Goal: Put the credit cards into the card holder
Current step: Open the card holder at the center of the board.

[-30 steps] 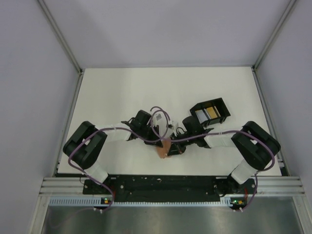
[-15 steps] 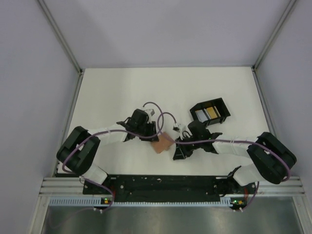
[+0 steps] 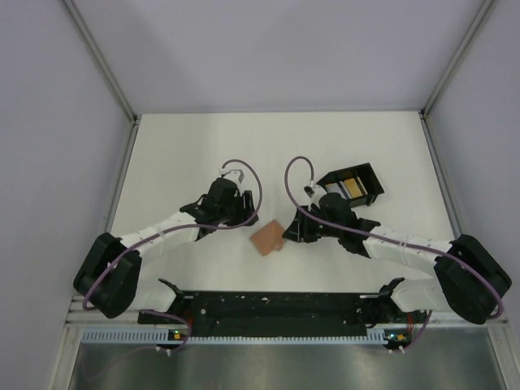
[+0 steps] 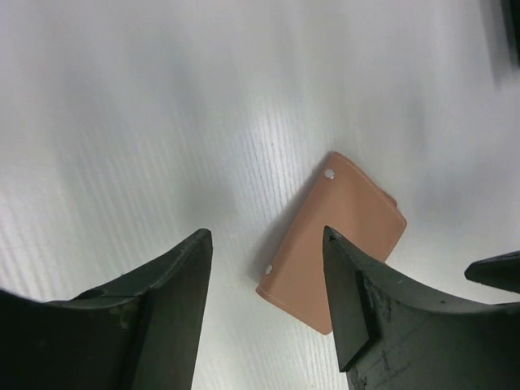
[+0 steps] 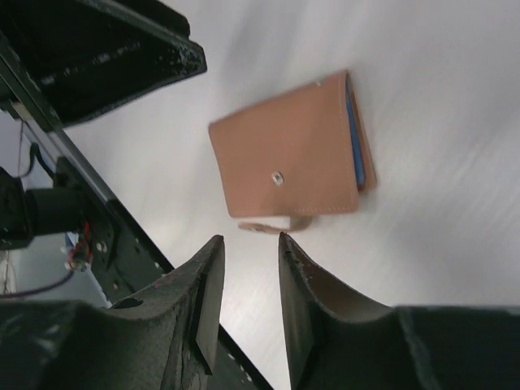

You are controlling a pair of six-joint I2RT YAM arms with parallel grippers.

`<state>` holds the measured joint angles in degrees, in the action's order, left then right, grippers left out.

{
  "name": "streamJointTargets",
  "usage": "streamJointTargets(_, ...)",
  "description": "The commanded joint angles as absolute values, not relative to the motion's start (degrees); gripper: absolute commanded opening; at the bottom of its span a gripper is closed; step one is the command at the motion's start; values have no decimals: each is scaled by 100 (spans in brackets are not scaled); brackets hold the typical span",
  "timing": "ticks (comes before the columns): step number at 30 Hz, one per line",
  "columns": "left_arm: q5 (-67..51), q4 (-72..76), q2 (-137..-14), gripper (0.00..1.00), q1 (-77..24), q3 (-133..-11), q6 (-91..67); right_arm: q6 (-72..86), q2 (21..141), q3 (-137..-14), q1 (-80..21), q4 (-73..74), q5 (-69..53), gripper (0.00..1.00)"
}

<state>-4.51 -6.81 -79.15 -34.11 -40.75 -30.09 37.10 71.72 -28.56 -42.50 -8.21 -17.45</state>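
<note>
The tan card holder [image 3: 266, 239] lies flat and closed on the white table between the two arms, with nothing gripping it. In the right wrist view a light blue credit card edge [image 5: 353, 122] shows inside the card holder [image 5: 284, 154]. A yellow-orange credit card [image 3: 354, 188] sits in the black tray. My left gripper [image 3: 249, 221] hangs open just left of the holder; its fingers [image 4: 329, 244] frame the card holder [image 4: 341, 227] from above, and the left gripper [image 4: 265, 236] holds nothing. My right gripper [image 3: 289, 233] sits just right of it, and this right gripper [image 5: 250, 240] is slightly open and empty.
A black open tray [image 3: 370, 175] stands at the back right, partly covered by the right arm. The black mounting rail [image 3: 268, 305] runs along the near table edge. Grey walls close in the table on three sides.
Both grippers opened and let go of the card holder, which dropped flat onto the table. The arms drew apart, left arm to the left, right arm back to the right.
</note>
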Motion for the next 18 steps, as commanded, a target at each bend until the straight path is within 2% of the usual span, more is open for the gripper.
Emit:
streamJointTargets(1, 701, -782, -7340, 59, -3401, -3912, -3269, 4307, 7618, -3734, -4543, -1214, -1170, 31)
streamJointTargets(3, 1000, -878, -7120, 58, -3393, -3885, -3357, 4324, 7979, -4068, -4666, -1029, -1064, 27)
streamJointTargets(10, 1389, -1221, -6715, 59, -3252, -3929, -3296, 4202, 8973, -4676, -4992, -791, -1046, 25)
streamJointTargets(18, 968, -932, -6802, 59, -3226, -3823, -2989, 4157, 8597, -3878, -5019, -747, -1055, 23)
